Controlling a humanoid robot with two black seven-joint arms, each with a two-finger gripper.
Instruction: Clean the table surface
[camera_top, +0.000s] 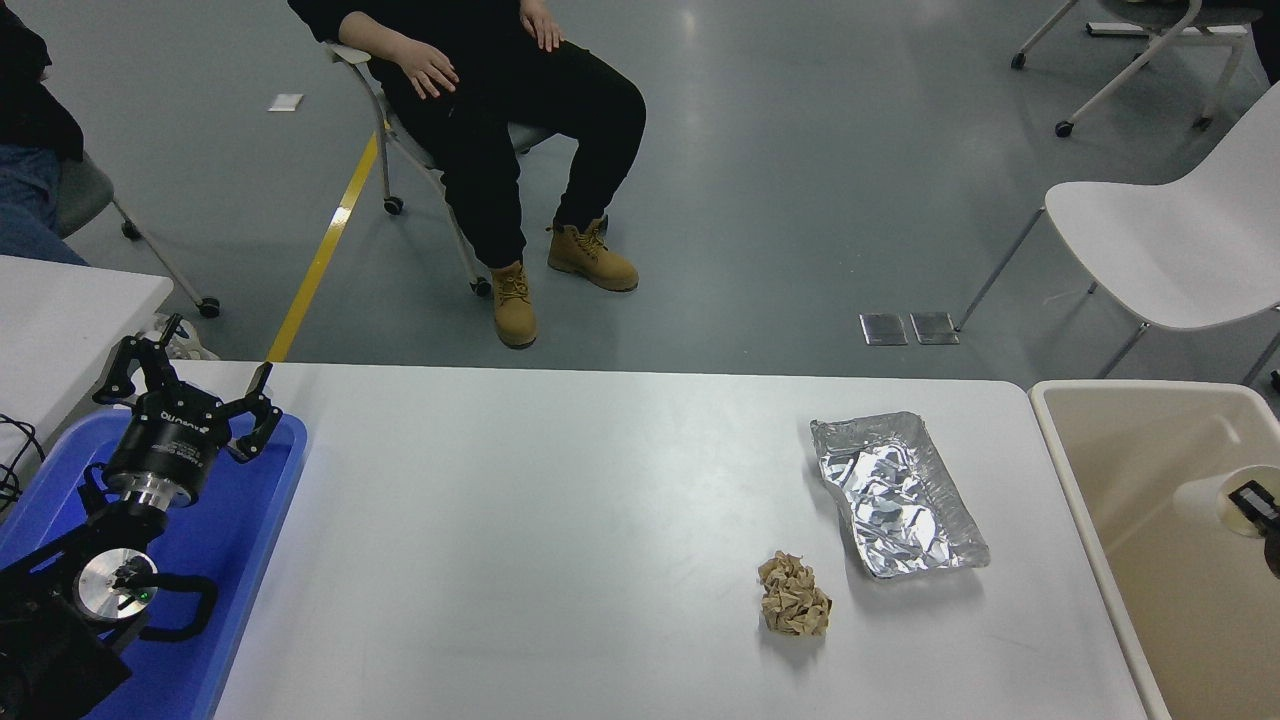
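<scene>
My left gripper (190, 385), fingers spread wide, parks at nine o'clock; table surface (560, 520) broadly open; right fingers' state unclear.
</scene>
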